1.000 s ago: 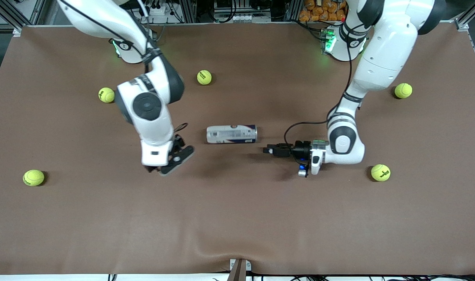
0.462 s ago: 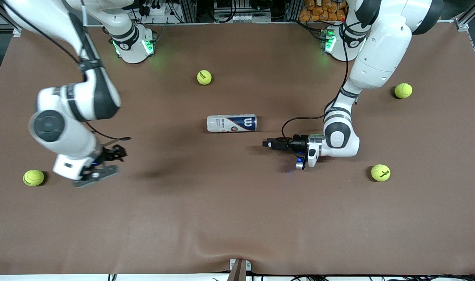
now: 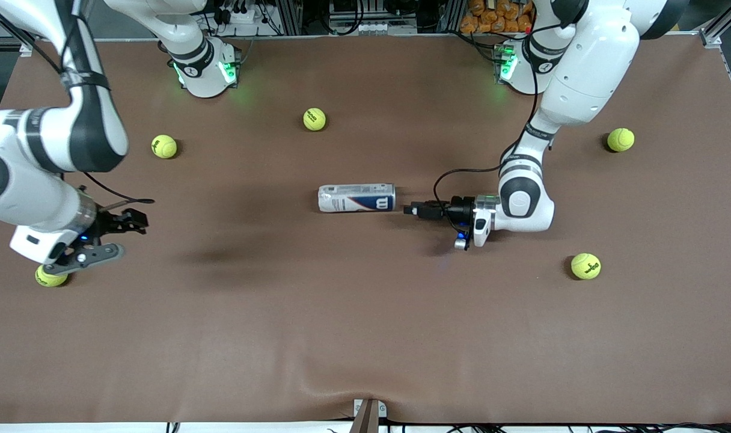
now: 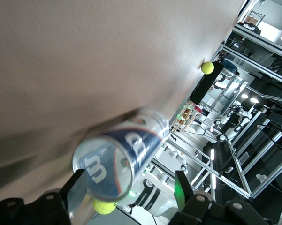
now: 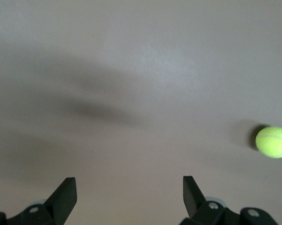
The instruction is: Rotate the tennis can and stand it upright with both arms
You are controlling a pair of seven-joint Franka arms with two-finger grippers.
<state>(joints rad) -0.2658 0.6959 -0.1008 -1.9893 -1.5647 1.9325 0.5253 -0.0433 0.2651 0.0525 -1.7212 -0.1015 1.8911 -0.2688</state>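
The tennis can [image 3: 356, 198] lies on its side in the middle of the brown table, its blue "W" label showing. My left gripper [image 3: 409, 210] is low over the table, right at the can's end toward the left arm's end of the table, and it is open. In the left wrist view the can's round end [image 4: 105, 168] fills the space just ahead of the gripper [image 4: 129, 190], close to one finger [image 4: 77, 187]. My right gripper [image 3: 131, 220] is open and empty, well away from the can, over the right arm's end of the table; it also shows in the right wrist view [image 5: 129, 197].
Tennis balls lie scattered: one [image 3: 164, 146] and one [image 3: 314, 118] near the right arm's base, one [image 3: 620, 139] and one [image 3: 585, 266] at the left arm's end, one [image 3: 50, 276] partly under the right hand. The right wrist view shows a ball [image 5: 272, 141].
My right arm has swung away from the can to its own end of the table. My left gripper has moved up to the can's end. The can has rolled and shifted slightly.
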